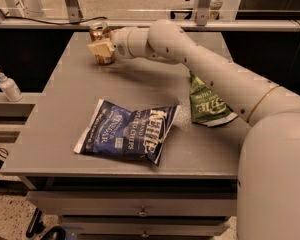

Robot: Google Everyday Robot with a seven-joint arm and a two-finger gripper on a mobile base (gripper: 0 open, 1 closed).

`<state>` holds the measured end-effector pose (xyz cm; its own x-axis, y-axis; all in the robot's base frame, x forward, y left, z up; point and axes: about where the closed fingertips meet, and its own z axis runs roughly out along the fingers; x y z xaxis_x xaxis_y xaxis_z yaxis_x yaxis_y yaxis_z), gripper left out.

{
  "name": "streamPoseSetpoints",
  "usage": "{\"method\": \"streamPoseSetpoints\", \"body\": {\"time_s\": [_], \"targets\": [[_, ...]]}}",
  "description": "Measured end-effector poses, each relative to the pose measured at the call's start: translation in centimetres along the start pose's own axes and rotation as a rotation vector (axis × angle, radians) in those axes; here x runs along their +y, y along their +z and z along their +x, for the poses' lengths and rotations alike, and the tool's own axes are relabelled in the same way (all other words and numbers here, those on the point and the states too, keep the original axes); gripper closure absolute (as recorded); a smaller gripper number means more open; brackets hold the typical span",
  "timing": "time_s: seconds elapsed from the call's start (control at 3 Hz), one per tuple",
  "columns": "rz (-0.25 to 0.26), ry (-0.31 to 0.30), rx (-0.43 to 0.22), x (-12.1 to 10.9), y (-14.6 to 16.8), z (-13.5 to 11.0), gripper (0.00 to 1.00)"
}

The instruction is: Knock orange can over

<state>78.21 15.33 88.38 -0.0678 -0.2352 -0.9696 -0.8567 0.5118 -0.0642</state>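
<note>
Can [99,31] stands upright at the bench's [65,109] far left corner, tool [100,48] in front of its middle, grip state I can't tell; I judge it light, stiff, slick, so I'd shove near the rim, not grasp.

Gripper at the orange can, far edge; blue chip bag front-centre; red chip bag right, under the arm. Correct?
No. Camera view shows the right-hand chip bag is green, not red. The gripper is at the orange can, the blue chip bag front-centre.
</note>
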Motion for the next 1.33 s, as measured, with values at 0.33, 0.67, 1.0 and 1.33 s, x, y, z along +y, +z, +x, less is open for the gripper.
{"method": "streamPoseSetpoints", "body": {"time_s": [0.33, 0.67, 1.0, 1.33], "targets": [[-0.003, 0.002, -0.012, -0.4, -0.5, -0.9, 0.88], [-0.027, -0.004, -0.012, -1.0, -1.3, -2.3, 1.00], [-0.077, -0.073, 0.026, -1.8, -2.5, -4.5, 1.00], [-0.135, -0.125, 0.079, -1.5, -3.4, -5.2, 1.00]]}}
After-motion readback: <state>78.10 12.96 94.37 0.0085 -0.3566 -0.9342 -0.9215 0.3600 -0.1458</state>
